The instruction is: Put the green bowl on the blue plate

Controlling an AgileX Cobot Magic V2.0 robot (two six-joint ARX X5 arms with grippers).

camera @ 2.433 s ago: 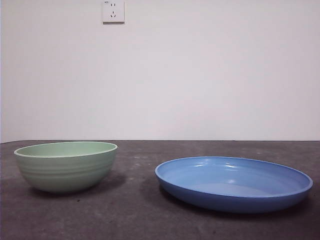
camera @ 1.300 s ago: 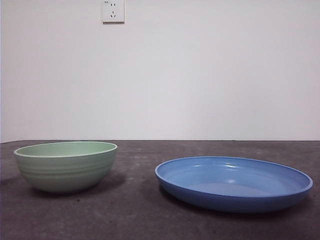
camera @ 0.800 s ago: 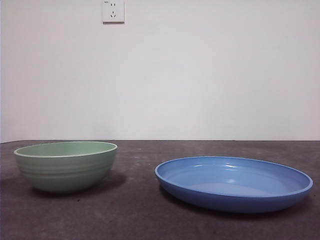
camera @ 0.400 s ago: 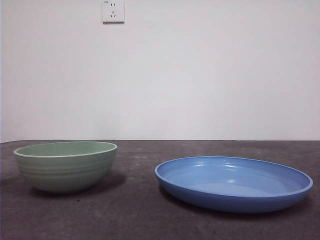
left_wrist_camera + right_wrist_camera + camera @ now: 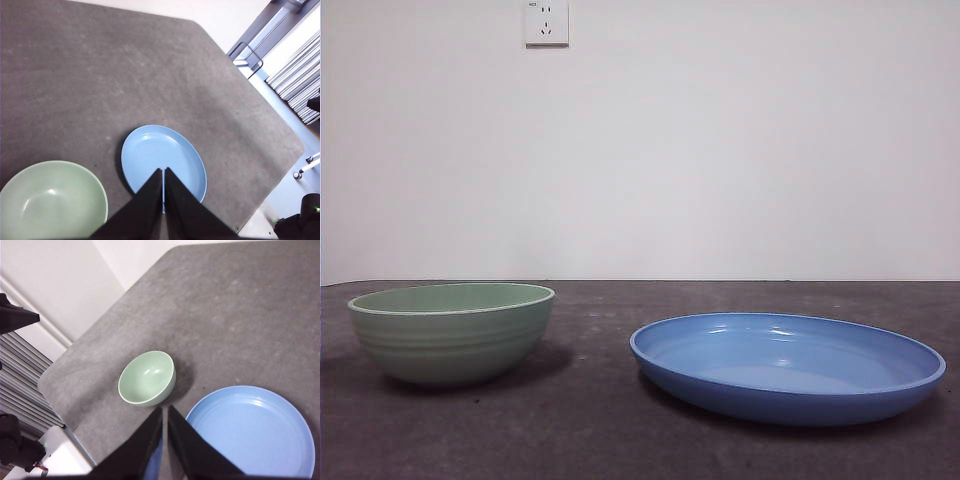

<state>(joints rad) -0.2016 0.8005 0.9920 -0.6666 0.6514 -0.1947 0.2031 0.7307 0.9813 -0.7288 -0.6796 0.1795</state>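
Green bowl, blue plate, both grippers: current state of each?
green bowl: upright on the table, empty, apart from the plate, not gripped.
blue plate: flat on the table, empty, nothing on it.
left gripper: shut, high above the table, holding nothing.
right gripper: shut or nearly so, high above the table, holding nothing.

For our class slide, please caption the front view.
A green bowl and a wider blue plate sit apart on a dark table, no robot arm in sight.
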